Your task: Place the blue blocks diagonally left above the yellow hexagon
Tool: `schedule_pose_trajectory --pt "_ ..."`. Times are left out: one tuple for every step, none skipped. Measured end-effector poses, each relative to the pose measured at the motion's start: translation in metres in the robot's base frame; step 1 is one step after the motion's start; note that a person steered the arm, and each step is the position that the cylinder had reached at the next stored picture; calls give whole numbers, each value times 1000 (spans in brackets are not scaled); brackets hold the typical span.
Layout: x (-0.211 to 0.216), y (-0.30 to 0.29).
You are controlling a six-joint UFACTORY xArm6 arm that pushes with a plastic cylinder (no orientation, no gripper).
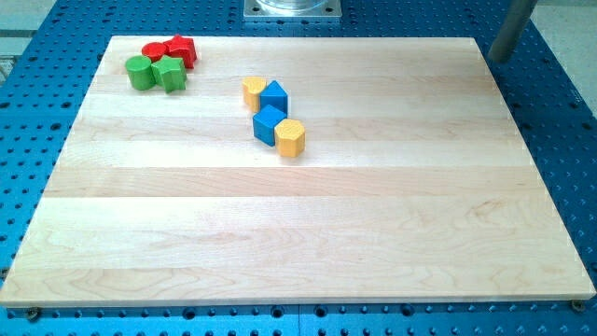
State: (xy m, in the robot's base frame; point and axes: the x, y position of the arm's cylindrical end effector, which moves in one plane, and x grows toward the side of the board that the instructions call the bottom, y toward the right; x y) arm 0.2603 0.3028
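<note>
Bright, even light over the pale rectangular wooden board point(308, 224); no glare patches on it. Short, soft shadows sit close beside the blocks on the board. Focus is sharp across the board; slight softening at the grey cylindrical post point(511, 28) past its top right corner.

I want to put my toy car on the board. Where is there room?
The whole lower half of the wooden board and its right side are bare. It is crowded at the top left, by the red blocks and green blocks, and around the blue blocks and yellow blocks.
</note>
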Motion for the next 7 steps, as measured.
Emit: schedule_pose_trajectory --pt "0 -31" --pt "0 -39" --pt "18 -94" --pt "22 -161" --pt "25 -230" --pt "30 -301" --pt "31 -344"
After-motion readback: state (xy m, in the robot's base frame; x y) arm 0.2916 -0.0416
